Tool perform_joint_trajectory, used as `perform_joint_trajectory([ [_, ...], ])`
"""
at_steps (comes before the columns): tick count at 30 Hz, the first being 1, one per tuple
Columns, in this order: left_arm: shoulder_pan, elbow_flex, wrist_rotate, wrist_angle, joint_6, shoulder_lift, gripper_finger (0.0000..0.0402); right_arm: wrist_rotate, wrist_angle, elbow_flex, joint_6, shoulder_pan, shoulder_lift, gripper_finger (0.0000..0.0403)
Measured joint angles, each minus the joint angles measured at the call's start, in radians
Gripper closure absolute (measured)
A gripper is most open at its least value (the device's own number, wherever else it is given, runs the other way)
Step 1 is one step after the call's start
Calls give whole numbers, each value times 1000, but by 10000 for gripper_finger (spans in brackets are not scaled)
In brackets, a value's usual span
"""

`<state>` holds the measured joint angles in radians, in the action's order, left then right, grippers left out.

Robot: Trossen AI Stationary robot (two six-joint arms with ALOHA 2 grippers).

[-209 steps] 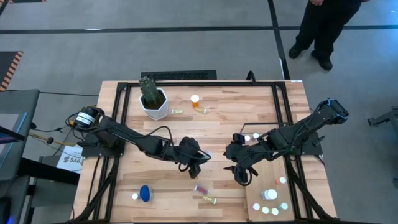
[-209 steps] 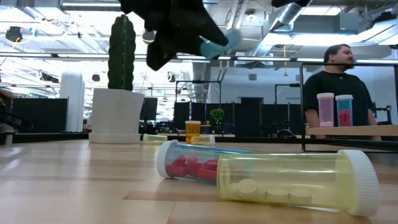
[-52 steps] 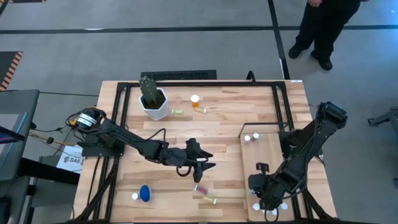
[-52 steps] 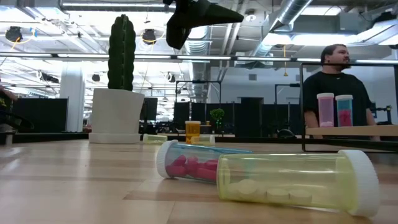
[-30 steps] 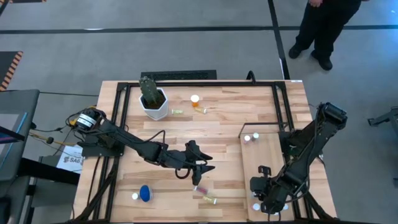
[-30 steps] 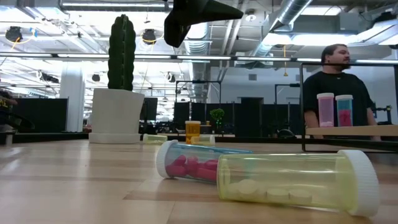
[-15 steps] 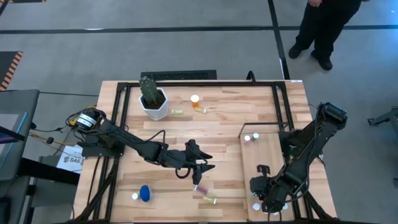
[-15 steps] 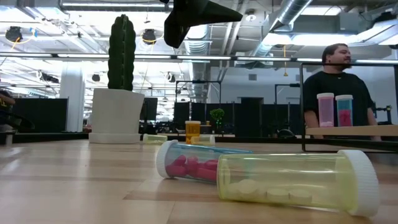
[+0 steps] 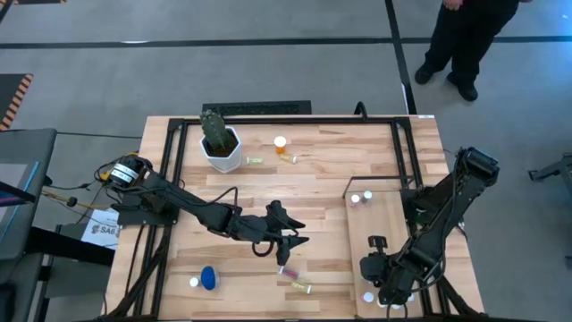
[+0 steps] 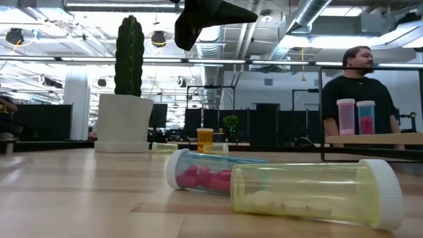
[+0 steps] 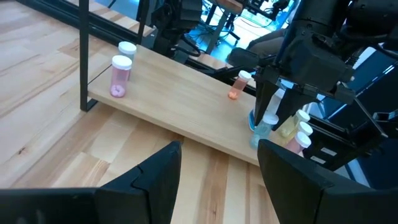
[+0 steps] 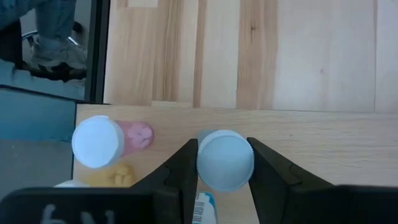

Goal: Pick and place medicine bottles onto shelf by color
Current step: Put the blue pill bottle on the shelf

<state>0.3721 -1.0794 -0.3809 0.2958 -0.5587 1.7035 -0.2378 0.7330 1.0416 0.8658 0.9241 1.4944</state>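
My right gripper (image 12: 224,163) pinches a white-capped teal bottle (image 12: 224,160), standing it on the shelf (image 12: 323,143) near the shelf's front corner, just beside several other bottles. My left gripper (image 11: 217,163) hangs with fingers spread, holding nothing, above bare table (image 9: 313,179).

Grips a white-capped bottle (image 12: 224,160) between two dark fingers (image 12: 180,168) at lower centre, above a pale shelf (image 12: 323,143), beside a pink bottle (image 12: 109,140) at left.
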Motion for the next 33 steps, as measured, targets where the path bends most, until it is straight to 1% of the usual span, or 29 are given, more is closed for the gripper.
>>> perform_joint_trajectory([
  [4, 0, 0, 0, 0, 0, 0, 200, -2, -1, -1, -21, 0, 0, 265],
  [10, 0, 0, 0, 0, -1, 0, 200, -2, -88, -53, -28, -1, -2, 267],
  [20, 0, 0, 0, 2, -11, 0, 200, 3, -78, -54, -40, -1, -2, 262],
  [29, 0, 0, -3, 2, -12, 0, 200, 50, -47, -56, -37, -4, -1, 254],
  [33, 0, 0, -26, 1, -13, 0, 200, 64, -38, -56, -51, -4, -1, 253],
])
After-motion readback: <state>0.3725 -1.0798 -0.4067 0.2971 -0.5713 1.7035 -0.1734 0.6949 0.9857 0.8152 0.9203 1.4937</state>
